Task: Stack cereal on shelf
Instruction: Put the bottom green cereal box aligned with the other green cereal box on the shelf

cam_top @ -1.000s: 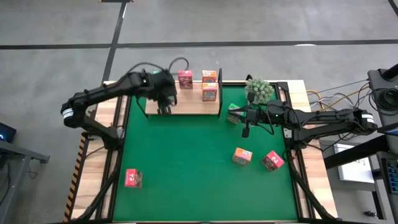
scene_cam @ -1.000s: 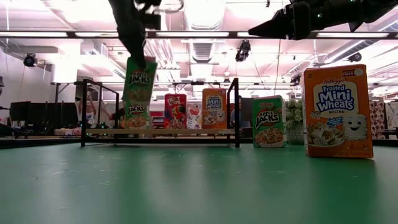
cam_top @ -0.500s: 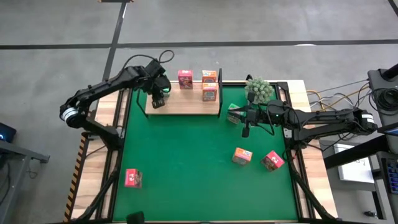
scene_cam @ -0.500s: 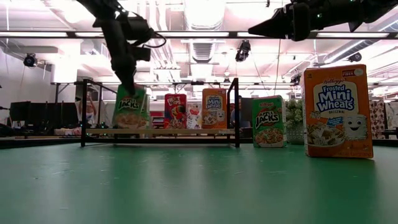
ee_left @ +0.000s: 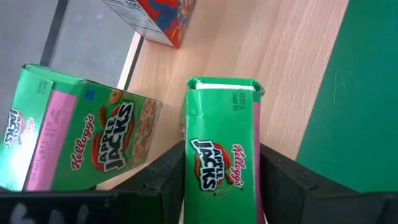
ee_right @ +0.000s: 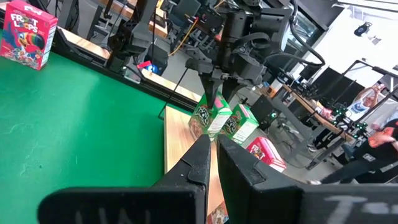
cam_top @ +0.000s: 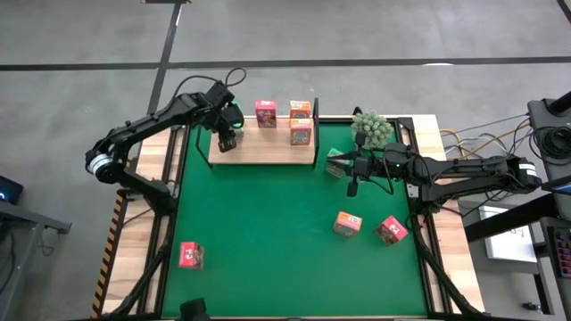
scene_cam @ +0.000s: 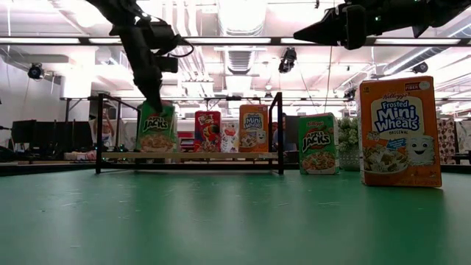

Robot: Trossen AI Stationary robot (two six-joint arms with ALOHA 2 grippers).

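Jaws on the left gripper (ee_left: 222, 151) sit either side of a green cereal box (ee_left: 221, 124). No gap shows on either side, so you can't tell from here whether they're pinching it or have just let go.

What changed: a second ago that box hung high, above the shelf (cam_top: 268, 152). It has since come down, and the low view now has it upright on the board (scene_cam: 156, 127) with the gripper on top of it. My read is that placement is done bar the release, so check it stands alone before you retreat.

Just beside the jaws, on the far side from the green mat (ee_left: 360, 93), is a second green box (ee_left: 81, 143). Beyond it along the shelf is a pink-red box (cam_top: 266, 113), then two orange ones (cam_top: 301, 121).

By my count that's five of nine on the shelf. Left on the mat, well away from the jaws, are a green box (cam_top: 335, 165) off the shelf's far end, an orange (cam_top: 347, 223), and pink-reds (cam_top: 391, 230) and (cam_top: 190, 256).

The right gripper (cam_top: 351, 185) waits with its fingers pressed together and empty, near that loose green box.

Hard to see:
- The held box's base is cut off in the left wrist view.
- The second green box is hidden behind the first in the low view, and I can't tell if it stands square or leans.
- From above, the gripper covers both green boxes.
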